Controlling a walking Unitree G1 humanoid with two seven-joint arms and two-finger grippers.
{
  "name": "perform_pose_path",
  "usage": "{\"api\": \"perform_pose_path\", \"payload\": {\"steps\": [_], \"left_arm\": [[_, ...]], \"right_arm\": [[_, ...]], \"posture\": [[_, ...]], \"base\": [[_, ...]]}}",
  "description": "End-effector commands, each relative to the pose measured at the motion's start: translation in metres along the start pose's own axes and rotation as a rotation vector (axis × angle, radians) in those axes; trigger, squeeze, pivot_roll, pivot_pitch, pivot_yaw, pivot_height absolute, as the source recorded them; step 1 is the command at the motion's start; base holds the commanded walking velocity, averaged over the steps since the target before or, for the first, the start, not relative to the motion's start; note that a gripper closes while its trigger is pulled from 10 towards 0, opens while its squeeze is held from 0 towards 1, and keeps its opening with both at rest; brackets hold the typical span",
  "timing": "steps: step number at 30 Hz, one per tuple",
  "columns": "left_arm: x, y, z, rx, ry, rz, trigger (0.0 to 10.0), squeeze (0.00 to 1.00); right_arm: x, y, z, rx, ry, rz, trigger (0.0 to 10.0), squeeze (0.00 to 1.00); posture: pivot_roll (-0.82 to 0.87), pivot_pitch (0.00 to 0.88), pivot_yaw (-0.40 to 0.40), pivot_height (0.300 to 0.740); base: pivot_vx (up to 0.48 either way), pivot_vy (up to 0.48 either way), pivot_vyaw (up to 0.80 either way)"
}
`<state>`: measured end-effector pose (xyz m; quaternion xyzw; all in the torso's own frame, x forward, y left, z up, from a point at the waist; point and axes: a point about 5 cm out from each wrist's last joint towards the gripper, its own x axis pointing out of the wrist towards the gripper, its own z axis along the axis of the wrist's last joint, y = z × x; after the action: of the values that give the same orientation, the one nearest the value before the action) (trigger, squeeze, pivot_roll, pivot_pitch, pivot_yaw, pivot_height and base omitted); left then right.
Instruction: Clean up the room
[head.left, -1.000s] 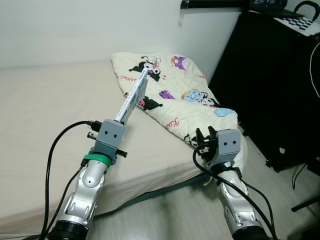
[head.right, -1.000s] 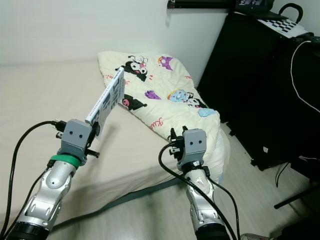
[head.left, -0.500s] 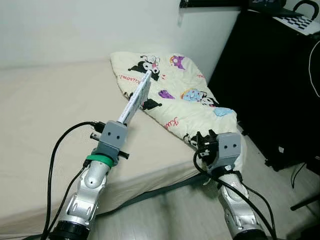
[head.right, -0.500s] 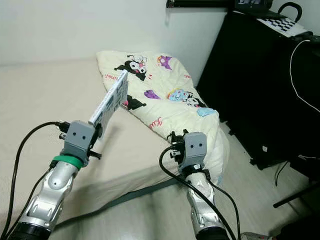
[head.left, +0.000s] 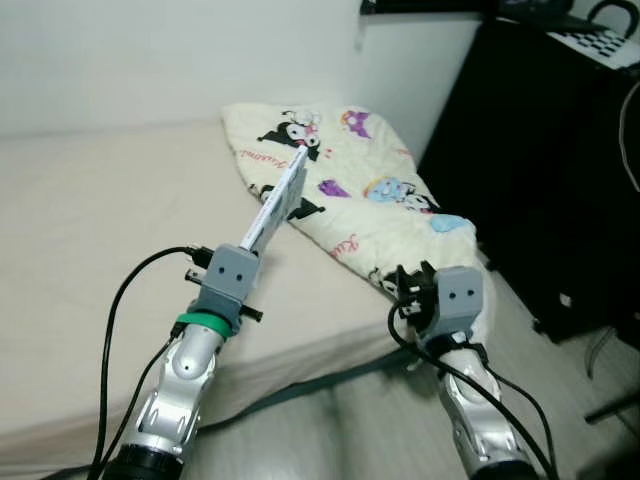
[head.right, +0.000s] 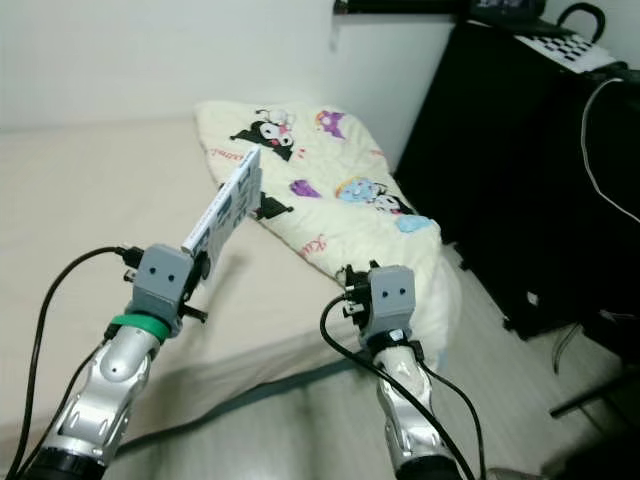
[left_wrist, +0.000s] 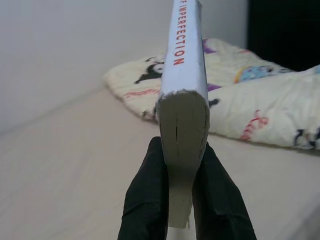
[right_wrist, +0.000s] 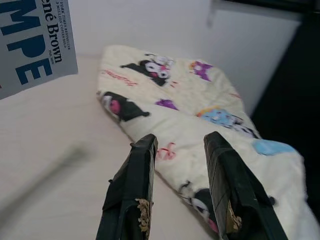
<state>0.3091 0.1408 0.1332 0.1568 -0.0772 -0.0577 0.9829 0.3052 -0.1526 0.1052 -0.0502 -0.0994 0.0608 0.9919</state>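
The left tool pinched a pale-blue paperback book above the beige bed, not yet put away; the right tool stood spread, empty.

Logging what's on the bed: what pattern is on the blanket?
Cream blanket printed with cartoon characters in black, purple and blue; it shows best in the right eye view.

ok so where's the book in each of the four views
Left eye view: book left of centre, held up over the bed by the left end effector.
Right eye view: book, left of centre.
Left wrist view: centre, spine-on, between the fingers.
Right wrist view: cover in one corner.
Shared landmark: the cartoon blanket.
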Motion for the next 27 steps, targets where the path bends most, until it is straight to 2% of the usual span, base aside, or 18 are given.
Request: {"api": "perform_pose_path", "payload": {"steps": [1,18,22,27], "left_arm": [[-0.0002,-0.001,0.0043,-0.004,-0.021,-0.002,10.0,0.0],[0.0028,-0.0078,0.0018,0.009,-0.007,-0.024,10.0,0.0],[0.0029,-0.0078,0.0015,0.011,-0.005,-0.027,10.0,0.0],[0.0033,-0.0087,0.0017,0.011,-0.006,-0.029,10.0,0.0]], "right_arm": [[-0.0035,-0.0004,-0.0048,0.004,0.022,0.001,10.0,0.0],[-0.0049,-0.0007,-0.0063,0.003,0.027,-0.001,10.0,0.0],[-0.0047,0.0013,-0.0051,0.048,0.023,0.007,10.0,0.0],[-0.0047,0.0011,-0.0052,0.015,0.02,0.007,10.0,0.0]], "posture": [[0.01,0.082,-0.054,0.74],[0.01,0.083,-0.051,0.74],[0.01,0.089,-0.047,0.74],[0.01,0.089,-0.047,0.74]], "base": [[0.0,0.0,0.77],[0.0,0.0,0.76],[0.0,0.0,0.0],[0.0,0.0,0.27]]}}
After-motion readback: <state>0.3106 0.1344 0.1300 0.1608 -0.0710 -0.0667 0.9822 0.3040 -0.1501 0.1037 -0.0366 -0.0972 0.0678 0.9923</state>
